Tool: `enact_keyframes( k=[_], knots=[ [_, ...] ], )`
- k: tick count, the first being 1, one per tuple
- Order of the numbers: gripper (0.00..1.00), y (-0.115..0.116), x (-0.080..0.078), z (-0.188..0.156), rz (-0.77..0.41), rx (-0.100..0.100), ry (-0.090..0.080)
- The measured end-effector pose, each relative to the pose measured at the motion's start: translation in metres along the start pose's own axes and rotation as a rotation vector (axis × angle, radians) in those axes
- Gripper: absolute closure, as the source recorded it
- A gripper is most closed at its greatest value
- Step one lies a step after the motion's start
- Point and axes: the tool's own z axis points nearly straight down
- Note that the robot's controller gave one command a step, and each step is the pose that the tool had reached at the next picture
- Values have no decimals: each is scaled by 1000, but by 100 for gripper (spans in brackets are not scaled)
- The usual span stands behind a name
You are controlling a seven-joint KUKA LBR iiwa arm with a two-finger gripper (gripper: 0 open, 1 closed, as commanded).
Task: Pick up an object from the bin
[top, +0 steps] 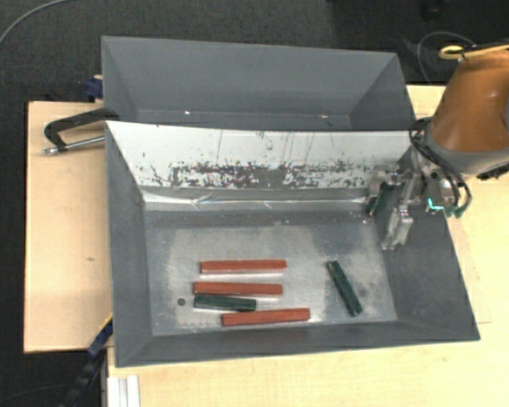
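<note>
My gripper (388, 220) hangs at the right side of the bin, above the floor near the back right corner, with two fingers apart and a dark green stick between them. The nearest loose thing is a dark green stick (344, 287), lying slantwise on the bin floor below and left of the gripper. Further left lie three red-brown sticks side by side: one at the top (243, 266), one in the middle (237, 289), one at the bottom (265, 316). A third dark green stick (225, 303) lies between the lower two.
The arm's orange cover and cables stand over the bin's right rim. The bin's sloped walls rise on all sides round the floor.
</note>
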Motion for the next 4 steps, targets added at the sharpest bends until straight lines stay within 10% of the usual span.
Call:
enact_keyframes(
  k=[1, 2, 3, 4],
  knots=[
    [0, 77, 51, 10, -247, -2, -4],
    [0, 173, 48, 75, -414, -3, -3],
    [0, 209, 58, 73, -436, -1, -5],
    [100, 206, 57, 73, -432, 2, -8]
  ],
)
